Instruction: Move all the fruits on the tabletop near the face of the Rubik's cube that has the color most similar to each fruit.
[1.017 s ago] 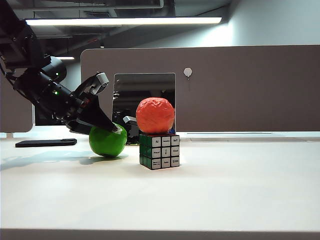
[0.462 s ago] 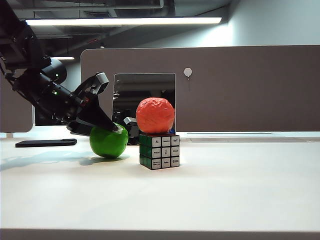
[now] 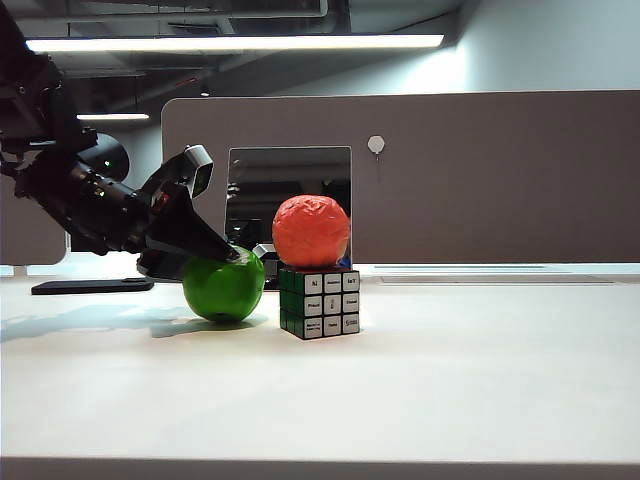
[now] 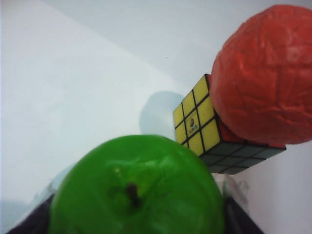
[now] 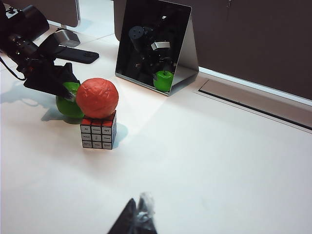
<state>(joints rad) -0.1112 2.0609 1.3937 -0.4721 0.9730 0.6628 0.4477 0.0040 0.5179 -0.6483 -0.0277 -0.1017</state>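
L gripper clamps the green apple between wide-spread jaws, apple resting on the tabletop just beside the Rubik's cube, prob so green sits by the green face. Orange-red fruit sits on top of the cube, just past the L fingers, touching the red face. R gripper pressed shut, empty, well apart from everything, still moving, clear of the work.

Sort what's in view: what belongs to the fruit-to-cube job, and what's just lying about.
Job: green apple in left hand; orange-red fruit atop Rubik's cube; right hand, shut, away from them.
Lying about: mirror; black phone.
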